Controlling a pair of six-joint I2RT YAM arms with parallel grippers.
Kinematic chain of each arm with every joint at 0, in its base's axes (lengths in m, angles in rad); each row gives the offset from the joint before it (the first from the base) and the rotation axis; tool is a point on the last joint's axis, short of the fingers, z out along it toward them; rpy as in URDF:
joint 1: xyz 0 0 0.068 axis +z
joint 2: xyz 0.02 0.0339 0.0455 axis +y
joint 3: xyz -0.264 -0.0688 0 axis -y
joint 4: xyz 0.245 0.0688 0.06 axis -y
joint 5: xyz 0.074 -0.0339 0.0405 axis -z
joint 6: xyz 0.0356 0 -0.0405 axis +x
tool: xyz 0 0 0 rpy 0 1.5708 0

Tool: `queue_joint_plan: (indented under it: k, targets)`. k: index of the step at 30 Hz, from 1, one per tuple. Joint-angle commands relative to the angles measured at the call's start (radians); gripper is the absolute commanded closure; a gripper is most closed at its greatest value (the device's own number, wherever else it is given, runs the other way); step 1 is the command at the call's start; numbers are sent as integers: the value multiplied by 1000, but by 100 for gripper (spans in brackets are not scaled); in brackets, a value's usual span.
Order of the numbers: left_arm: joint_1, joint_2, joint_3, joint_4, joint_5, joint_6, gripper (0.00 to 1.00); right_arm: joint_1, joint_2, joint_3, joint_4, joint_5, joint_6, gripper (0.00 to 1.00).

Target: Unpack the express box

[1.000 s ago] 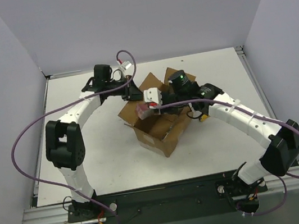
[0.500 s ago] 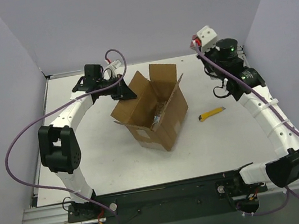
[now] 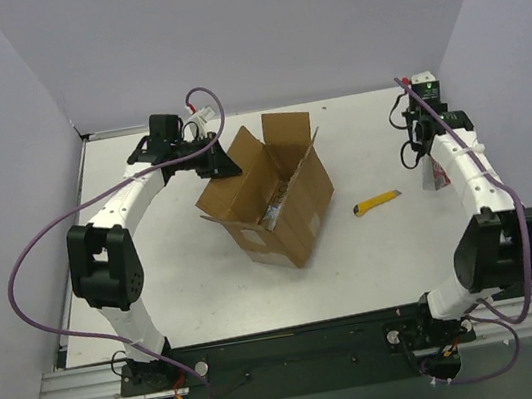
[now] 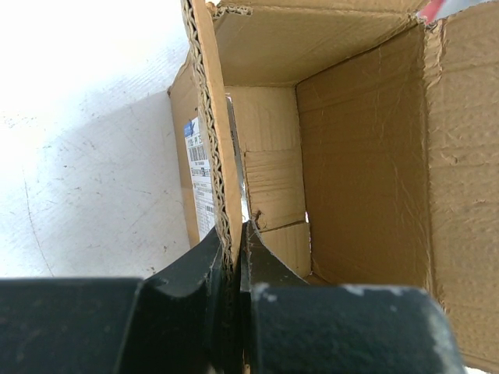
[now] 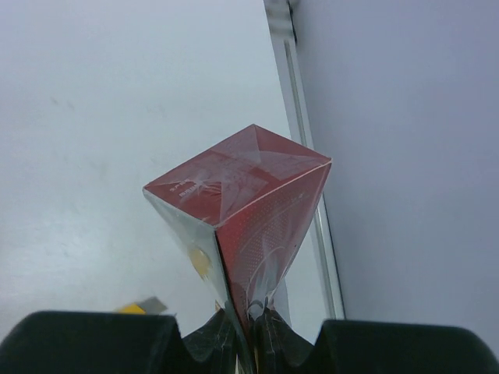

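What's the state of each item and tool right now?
express box: upright, top flaps open.
left tool: shut on one open flap of it.
red carton: out of the box, gripped at one end.
right tool: shut on red carton.
yellow knife: lying flat right of the box, untouched.

The white bench point(image 3: 187, 273) is carrying the express box point(image 3: 286, 227), which is sitting open near the middle with its flaps standing up. A yellow utility knife point(image 3: 377, 203) is lying flat to the box's right, apart from it. A red-and-white carton point(image 3: 433, 176) is held by the right tool near the right edge; whether it is touching the surface cannot be told.
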State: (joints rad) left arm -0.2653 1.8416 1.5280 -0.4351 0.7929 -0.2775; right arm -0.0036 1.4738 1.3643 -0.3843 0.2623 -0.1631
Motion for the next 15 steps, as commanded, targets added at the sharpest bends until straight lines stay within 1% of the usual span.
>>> queue_joint_plan:
  k: [1, 6, 13, 14, 15]
  targets:
    - [-5, -47, -15, -10, -15, 38, 88, -78, 100, -63, -74, 81, 73, 100]
    - [-14, -58, -22, -10, -9, 52, 85, -110, 181, -131, 11, 66, 34, 100]
    - [-31, -79, -11, -53, -61, 116, 82, -105, 269, -105, 24, 9, 31, 100]
    - [-29, -81, -11, -53, -61, 118, 82, -102, 272, -103, 24, 6, 34, 83]
    - [-31, -82, -11, -51, -61, 120, 82, -96, 275, -105, 22, 3, 37, 74]
